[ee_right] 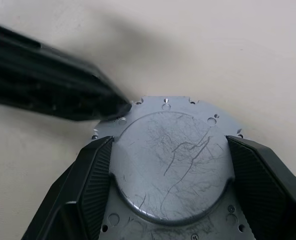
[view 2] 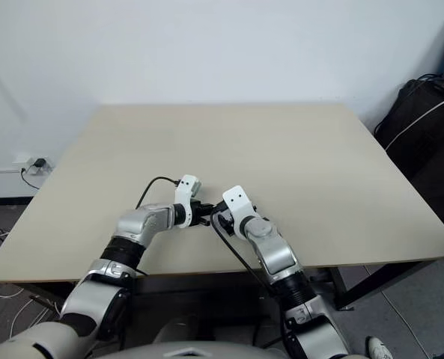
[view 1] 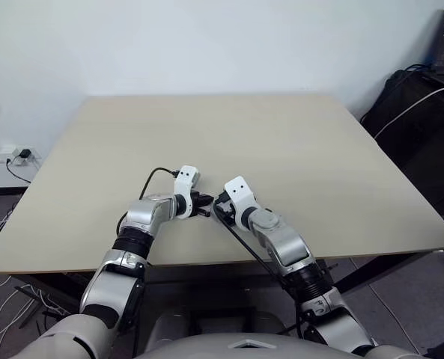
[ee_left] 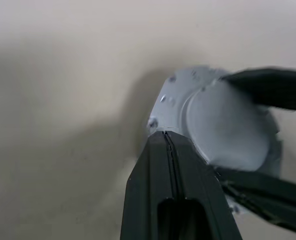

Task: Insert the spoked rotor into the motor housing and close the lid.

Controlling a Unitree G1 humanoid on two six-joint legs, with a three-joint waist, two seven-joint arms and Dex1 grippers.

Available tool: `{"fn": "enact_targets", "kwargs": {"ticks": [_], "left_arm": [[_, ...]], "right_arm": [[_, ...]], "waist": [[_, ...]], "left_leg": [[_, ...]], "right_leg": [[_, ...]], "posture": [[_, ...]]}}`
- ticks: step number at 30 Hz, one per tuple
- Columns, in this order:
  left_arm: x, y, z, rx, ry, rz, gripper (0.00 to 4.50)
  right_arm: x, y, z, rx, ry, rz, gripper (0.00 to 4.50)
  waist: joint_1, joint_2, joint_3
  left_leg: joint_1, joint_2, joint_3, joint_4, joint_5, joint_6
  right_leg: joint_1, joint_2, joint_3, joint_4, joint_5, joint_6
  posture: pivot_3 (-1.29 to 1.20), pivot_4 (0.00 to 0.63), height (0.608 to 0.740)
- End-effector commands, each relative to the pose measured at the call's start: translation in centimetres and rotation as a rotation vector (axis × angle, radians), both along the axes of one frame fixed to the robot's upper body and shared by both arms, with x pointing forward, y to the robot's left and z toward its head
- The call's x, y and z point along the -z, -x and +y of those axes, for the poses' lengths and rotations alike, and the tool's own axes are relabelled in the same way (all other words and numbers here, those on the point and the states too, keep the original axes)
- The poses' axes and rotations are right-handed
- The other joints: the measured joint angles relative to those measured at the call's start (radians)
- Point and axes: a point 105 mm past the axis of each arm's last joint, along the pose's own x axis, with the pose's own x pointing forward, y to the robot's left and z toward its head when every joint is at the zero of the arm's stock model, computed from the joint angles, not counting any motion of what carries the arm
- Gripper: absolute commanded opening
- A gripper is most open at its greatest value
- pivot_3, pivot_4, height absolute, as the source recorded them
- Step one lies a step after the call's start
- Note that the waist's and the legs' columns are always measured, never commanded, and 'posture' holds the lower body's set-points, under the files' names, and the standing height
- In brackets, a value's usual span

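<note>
The lid [ee_right: 172, 160] is a round silver-grey disc turned with its smooth, scratched outer face to the right wrist camera, ringed by a flat flange with small holes. My right gripper [ee_right: 168, 142] is shut on it, one black finger against each side. In the left wrist view the lid [ee_left: 227, 125] sits between those two fingers [ee_left: 267, 85]. My left gripper [ee_left: 165, 134] is shut, its tip against the flange's edge. Both grippers meet low over the table near its front edge [view 1: 210, 211]. The spoked rotor and the motor housing's windings are hidden.
The beige table [view 1: 281, 149] stretches away beyond the grippers. Its front edge lies just behind the wrists. Black bags and cables [view 1: 424, 127] stand off the table at the right. A wall socket with a plug [view 1: 19, 155] sits low at the left.
</note>
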Motion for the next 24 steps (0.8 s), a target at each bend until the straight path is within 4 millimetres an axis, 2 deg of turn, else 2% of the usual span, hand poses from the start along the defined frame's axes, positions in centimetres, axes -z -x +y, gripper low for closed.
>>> {"fn": "enact_targets", "kwargs": {"ticks": [1, 12, 16, 20, 24], "left_arm": [[-1.1, -0.5, -0.9, 0.023, 0.004, -0.03, 0.0], [-0.7, 0.1, -2.2, 0.063, 0.002, -0.009, 0.0], [-0.6, 0.2, -2.3, 0.067, 0.001, -0.008, 0.0], [-0.6, 0.2, -2.4, 0.071, 0.0, -0.01, 0.0], [-0.4, 0.3, -2.4, 0.075, 0.0, -0.008, 0.0]], "right_arm": [[2.7, 1.0, -1.6, 0.049, 0.06, 0.113, 3.2], [2.6, 1.4, -1.4, 0.027, 0.039, 0.118, 3.2], [2.1, 1.7, -2.2, 0.051, 0.028, 0.106, 4.48], [1.7, 2.5, -3.6, 0.077, 0.031, 0.102, 4.48], [1.2, 4.1, -5.6, 0.108, 0.033, 0.103, 4.48]], "waist": [[0.0, 0.0, 0.0], [0.0, 0.0, 0.0], [-0.001, -0.001, -0.001], [-0.001, -0.001, -0.001], [0.003, -0.001, -0.001]], "left_leg": [[0.0, 0.0, 0.0, 0.0, 0.0, 0.0], [0.0, 0.0, 0.0, 0.001, -0.001, 0.001], [0.0, -0.001, 0.0, 0.001, -0.001, 0.002], [0.0, 0.0, -0.001, 0.001, -0.001, 0.002], [0.0, -0.001, -0.001, 0.002, -0.002, 0.003]], "right_leg": [[0.0, 0.0, 0.0, 0.0, 0.0, 0.0], [0.0, -0.001, 0.0, 0.0, 0.001, 0.0], [0.001, -0.001, 0.0, 0.0, 0.001, 0.0], [0.001, -0.003, 0.0, 0.0, 0.001, 0.001], [0.002, -0.006, -0.001, 0.0, 0.001, 0.001]], "posture": [[0.0, 0.0, 0.74], [0.0, 0.0, 0.74], [0.0, 0.0, 0.74], [0.0, 0.0, 0.74], [0.0, 0.0, 0.74]]}}
